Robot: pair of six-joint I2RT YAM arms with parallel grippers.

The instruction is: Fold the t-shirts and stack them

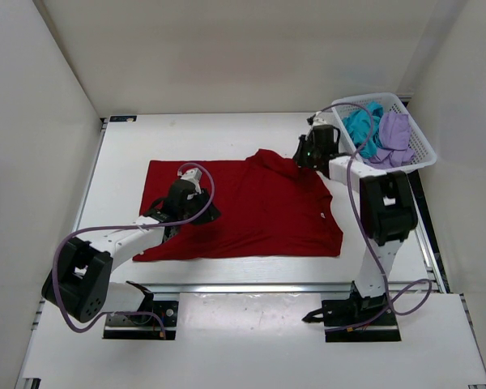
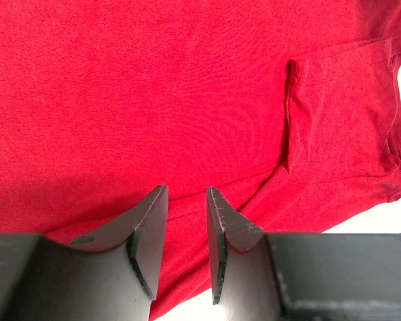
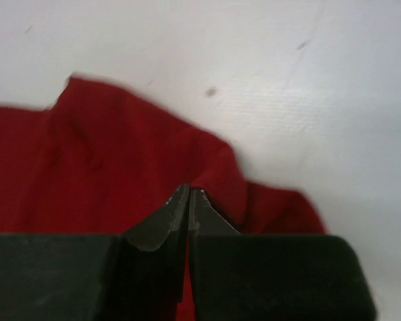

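You are at the first shirt, in the folding step, and no stack exists yet. The dark red t-shirt (image 1: 251, 211) lies spread flat on the desk (image 1: 227, 134), under both of your hands.

Your right hand (image 3: 189, 190) is clenched, with the tips together. They seem to pinch a small raised fold of the red cloth at the shirt's far right corner, near the sleeve. Beyond the tips you see more of the red cloth, then bare desk.

Your left hand (image 2: 187, 194) is released. Its jaws stand a little apart, low over the near part of the shirt, and I see nothing caught between them. The hem runs just below the fingers, and a sleeve lies ahead and to the right of them.

The teal t-shirt (image 1: 360, 126) and the lavender t-shirt (image 1: 395, 130) wait in the white basket (image 1: 417, 150), just to the right of your right hand.

The next move, in my judgement, is to carry the pinched corner across the body of the shirt. First check that the pinch truly holds the cloth. The left hand must either press the shirt down or take the near corner, so that the fold stays straight.
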